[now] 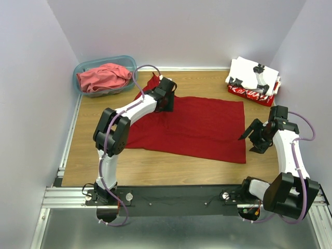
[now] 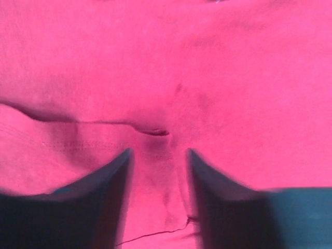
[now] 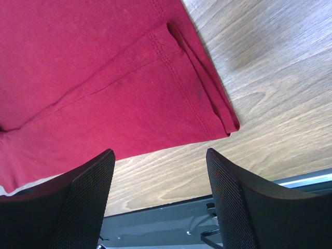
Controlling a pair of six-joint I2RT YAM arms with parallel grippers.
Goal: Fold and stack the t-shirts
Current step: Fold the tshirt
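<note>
A plain deep red t-shirt (image 1: pixel 197 127) lies spread flat on the middle of the wooden table. My left gripper (image 1: pixel 167 102) is low over its back left part, near a bunched sleeve. In the left wrist view the fingers (image 2: pixel 116 176) stand apart over the red cloth (image 2: pixel 166 78), with a fold between them; the left gripper (image 2: pixel 157 155) is open. My right gripper (image 1: pixel 252 139) is open and empty just off the shirt's right edge. The right wrist view shows the shirt's hemmed corner (image 3: pixel 207 104) ahead of the right gripper (image 3: pixel 161 155). A paler coral-red shirt (image 1: pixel 104 77) lies crumpled at the back left.
The coral shirt sits in a translucent teal tub (image 1: pixel 79 70) at the back left corner. At the back right lies a folded white shirt with black prints (image 1: pixel 254 72) on a red one with white lettering (image 1: pixel 249 94). Walls close in on three sides.
</note>
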